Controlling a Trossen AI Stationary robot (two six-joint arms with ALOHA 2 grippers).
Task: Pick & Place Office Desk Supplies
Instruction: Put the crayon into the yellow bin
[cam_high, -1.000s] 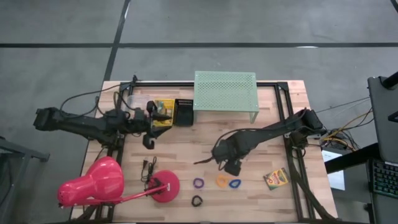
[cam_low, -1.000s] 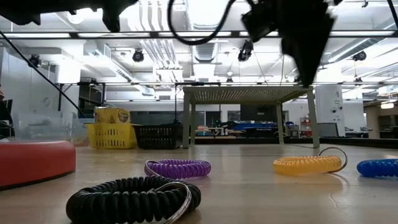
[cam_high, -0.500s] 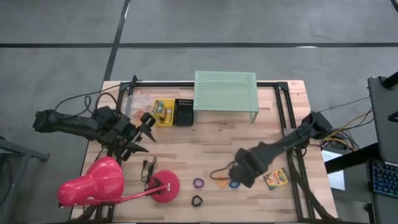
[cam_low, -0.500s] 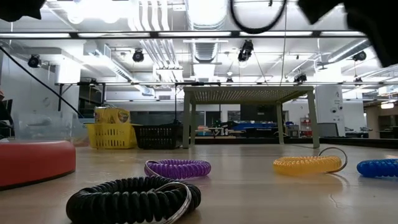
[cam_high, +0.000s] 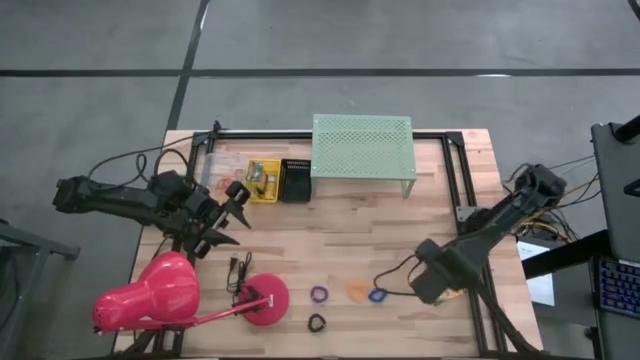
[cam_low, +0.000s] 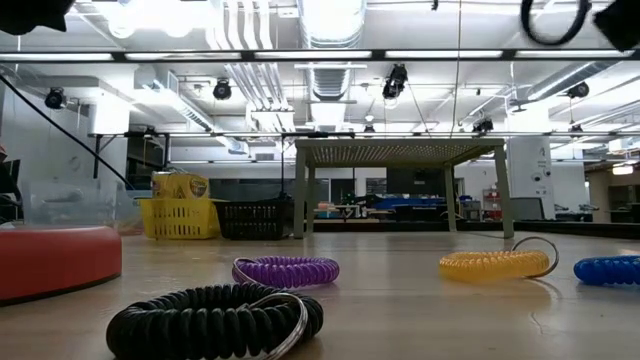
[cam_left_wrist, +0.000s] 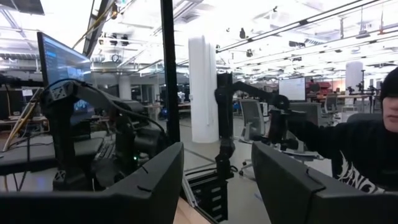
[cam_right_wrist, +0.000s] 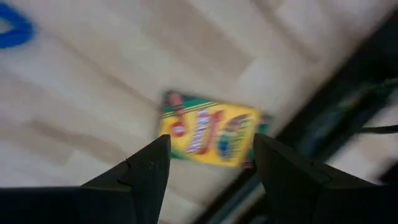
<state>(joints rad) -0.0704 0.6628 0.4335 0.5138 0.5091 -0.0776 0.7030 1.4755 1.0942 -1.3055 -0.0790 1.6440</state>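
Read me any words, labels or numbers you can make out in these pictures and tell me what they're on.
None can be read.
Crayon box under the open right gripper: front print blurred.
Yellow box in the yellow basket: marking too small.
Person's dark top: pale lettering cut off, unreadable.

Right gripper (cam_right_wrist: 210, 171) hangs over the table's right side, fingers spread; left gripper (cam_high: 232, 212), fingers apart, waits at left.

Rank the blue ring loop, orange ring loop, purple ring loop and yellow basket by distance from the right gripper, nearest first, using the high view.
From the right gripper, open above the table's right edge:
1. Blue ring loop, just left of it.
2. Orange ring loop, next leftward.
3. Purple ring loop, farther left.
4. Yellow basket, far back left.
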